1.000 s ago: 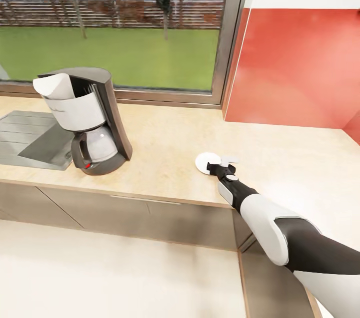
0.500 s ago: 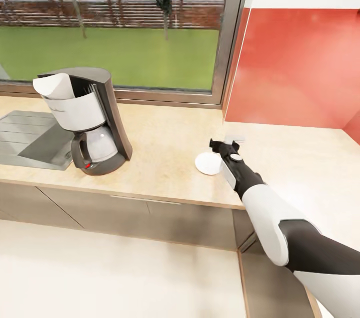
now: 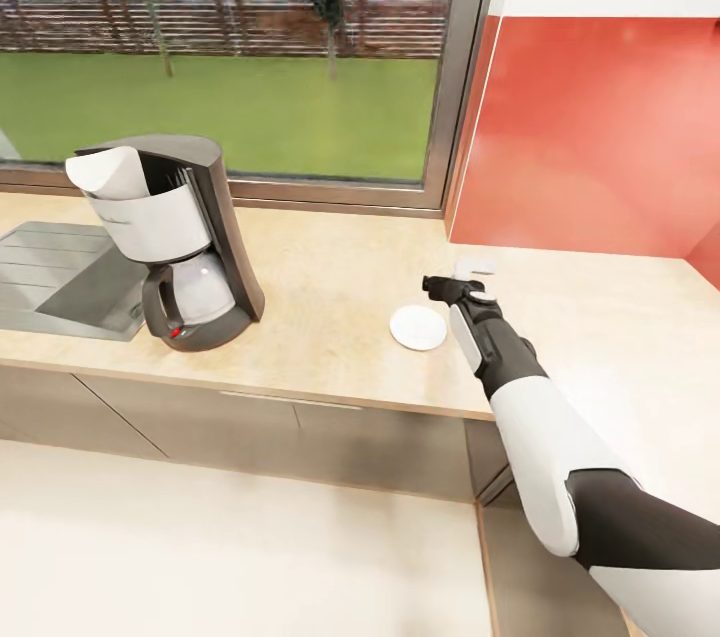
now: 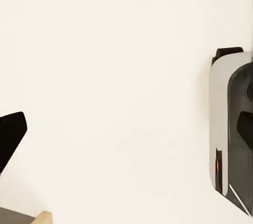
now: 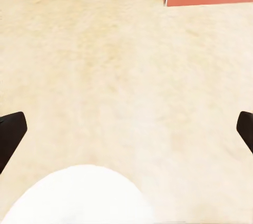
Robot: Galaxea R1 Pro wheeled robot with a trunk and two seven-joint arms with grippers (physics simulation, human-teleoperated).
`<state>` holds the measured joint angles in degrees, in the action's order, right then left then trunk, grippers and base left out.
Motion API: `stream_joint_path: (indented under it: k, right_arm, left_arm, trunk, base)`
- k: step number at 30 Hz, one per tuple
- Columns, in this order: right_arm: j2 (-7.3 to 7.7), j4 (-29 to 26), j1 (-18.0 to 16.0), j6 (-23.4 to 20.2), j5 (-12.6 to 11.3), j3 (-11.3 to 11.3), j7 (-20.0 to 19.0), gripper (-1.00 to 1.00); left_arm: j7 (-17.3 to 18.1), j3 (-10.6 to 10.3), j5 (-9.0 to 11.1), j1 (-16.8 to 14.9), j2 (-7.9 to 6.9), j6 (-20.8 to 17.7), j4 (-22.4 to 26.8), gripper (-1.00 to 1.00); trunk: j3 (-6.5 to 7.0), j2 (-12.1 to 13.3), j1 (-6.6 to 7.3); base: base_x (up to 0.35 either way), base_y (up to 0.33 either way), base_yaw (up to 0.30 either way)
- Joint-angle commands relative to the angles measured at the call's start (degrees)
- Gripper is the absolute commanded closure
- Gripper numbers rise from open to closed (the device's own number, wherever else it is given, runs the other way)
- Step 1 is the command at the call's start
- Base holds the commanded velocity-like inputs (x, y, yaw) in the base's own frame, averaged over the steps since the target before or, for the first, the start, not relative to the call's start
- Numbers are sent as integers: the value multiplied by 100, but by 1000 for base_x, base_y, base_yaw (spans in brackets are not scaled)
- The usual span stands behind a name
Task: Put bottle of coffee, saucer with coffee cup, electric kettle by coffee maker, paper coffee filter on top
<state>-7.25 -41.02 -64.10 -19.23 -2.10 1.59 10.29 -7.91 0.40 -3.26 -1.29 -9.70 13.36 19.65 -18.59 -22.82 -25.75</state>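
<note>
We start at our right jaws [image 3: 452, 285], which hang just above the surface [image 3: 330, 267] a little to the far right of the saucer [image 3: 418, 327]; in the right wrist view the two dark fingertips [image 5: 11, 134] sit at opposite edges of the picture, spread wide with nothing between them. In that same view the white curve of the saucer [image 5: 79, 195] lies on the near side of the fingers, resting flat on the beige wood-grain top and clear of both tips. A small pale part on the wrist sits just past the jaws in the head view; we cannot tell what it is. From the jaws, our right arm [image 3: 540, 427] runs back toward the near right corner. Well to the left stands the coffee maker [image 3: 170, 237], upright on the surface, its carafe in place and a white paper coffee filter [image 3: 108, 172] sitting in its open top. Left of it lies the steel sink [image 3: 55, 272]. On the far right a red wall panel [image 3: 590, 137] rises from the surface. Of our left jaws we see both dark fingertips at opposite edges of the left wrist view, spread wide.
</note>
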Motion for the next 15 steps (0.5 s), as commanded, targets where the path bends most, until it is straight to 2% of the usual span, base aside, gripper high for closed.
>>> stream_joint_path:
  k: [1, 5, 15]
  right_arm:
    - [-6, -10, -2, -27, -23, 10, 17, -100]
    - [-12, -24, 3, -23, -31, 15, 17, -100]
    - [-5, -12, 5, -27, -20, 16, 17, -100]
  left_arm:
    - [-23, 4, -34, -3, 1, 66, 1, -100]
    - [-31, 24, -27, -3, 3, 322, 11, -100]
    - [-27, 325, -25, -3, -4, 395, 20, -100]
  trunk:
    - [-10, -10, -3]
    - [-10, -10, -3]
    - [-10, -10, -3]
  base:
    - [0, 0, 0]
    - [-39, 37, -94]
    - [-206, 203, -251]
